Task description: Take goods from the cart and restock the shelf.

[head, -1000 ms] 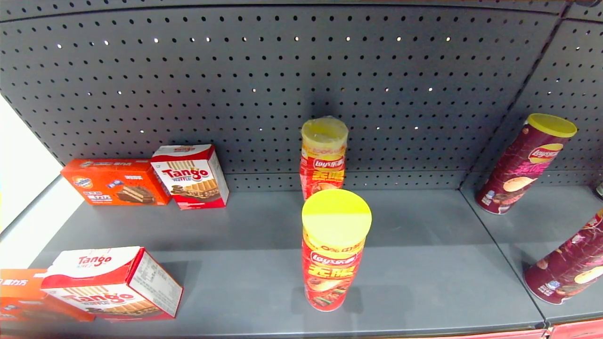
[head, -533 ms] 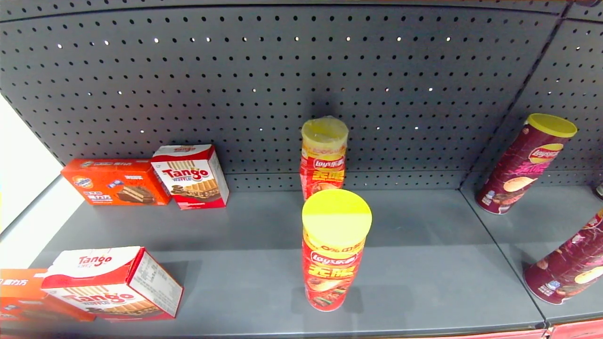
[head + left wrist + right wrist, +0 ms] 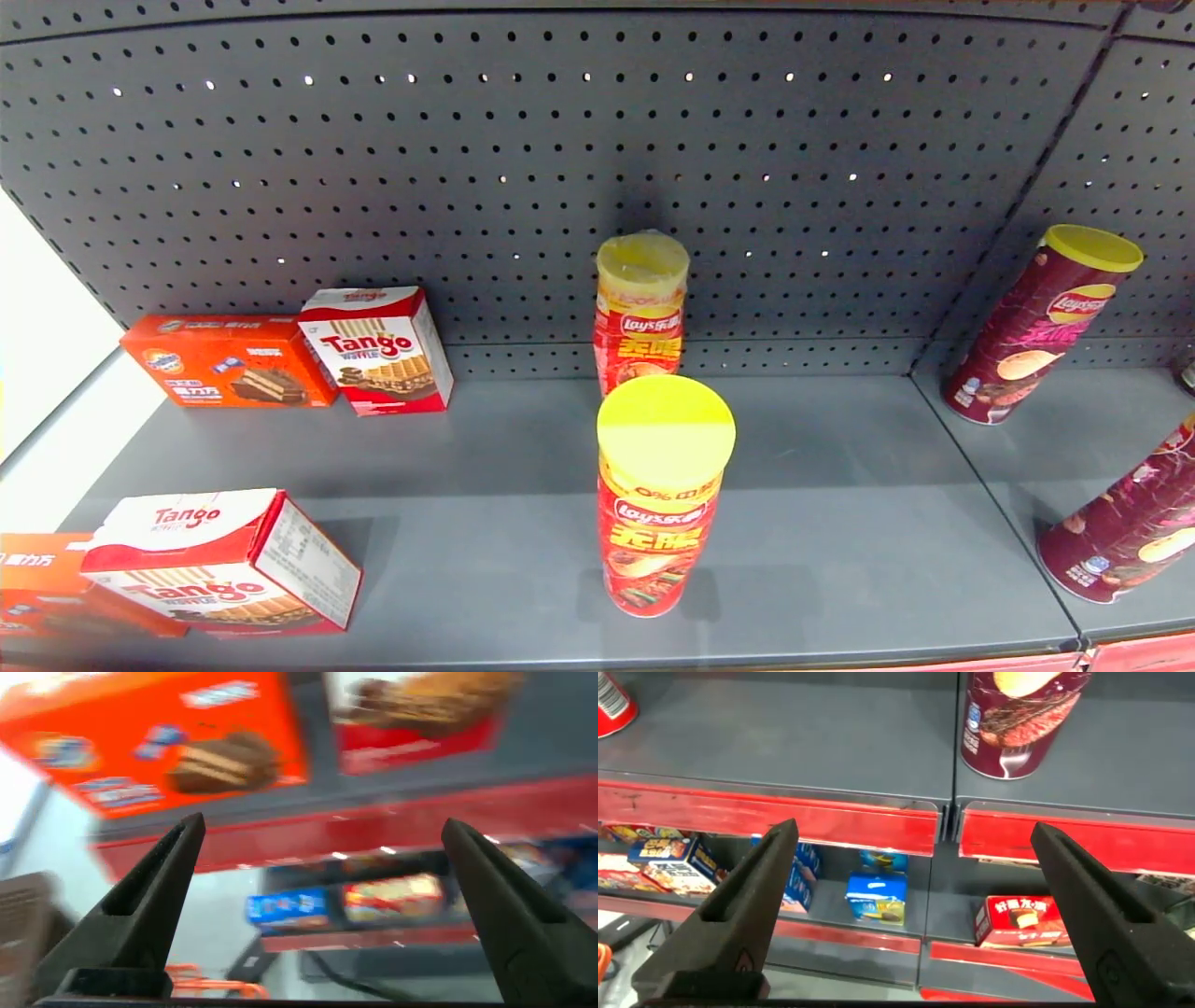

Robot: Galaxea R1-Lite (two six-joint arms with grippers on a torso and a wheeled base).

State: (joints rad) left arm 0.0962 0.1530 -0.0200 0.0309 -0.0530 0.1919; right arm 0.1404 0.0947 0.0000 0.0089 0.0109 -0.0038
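Here, my left gripper [image 3: 322, 826] spread wide and empty, facing the orange box [image 3: 168, 747] at the shelf's [image 3: 840, 523] front edge, my right gripper [image 3: 913, 829] equally wide and empty near a maroon can [image 3: 1018, 719], red can [image 3: 663, 495] upright mid-shelf by the front edge

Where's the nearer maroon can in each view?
Head: the maroon can at the right edge, near the shelf front.
Right wrist: the can stands just behind the red strip, beside the shelf seam.
Left wrist: faces an orange box above that strip.
Shared landmark: the red strip along the shelf front.
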